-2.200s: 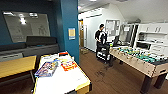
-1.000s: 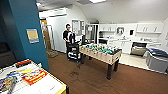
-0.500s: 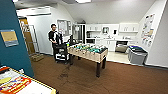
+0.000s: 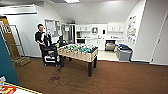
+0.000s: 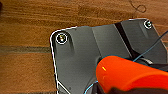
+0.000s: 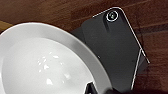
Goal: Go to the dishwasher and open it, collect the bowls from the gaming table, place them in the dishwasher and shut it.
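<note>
Right gripper: finger state can't be told, white bowl [image 6: 42,62] large beside wrist over brown carpet. Left gripper: can't tell either, orange bowl [image 5: 125,72] close by. Gaming table [image 4: 78,52] mid-room, person [image 4: 40,37] behind it; dishwasher [image 4: 110,45] far back in kitchen.

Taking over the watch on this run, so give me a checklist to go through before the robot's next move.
1. White bowl at the right wrist: ok; whether it is firmly held: cannot tell.
2. Orange object at the left wrist: what it is and whether it is held: cannot tell.
3. Person well away, behind the gaming table: ok.
4. Dark squiggle on the floor ahead, cable or stain: cannot tell.
5. Dishwasher door open: cannot tell.
</note>
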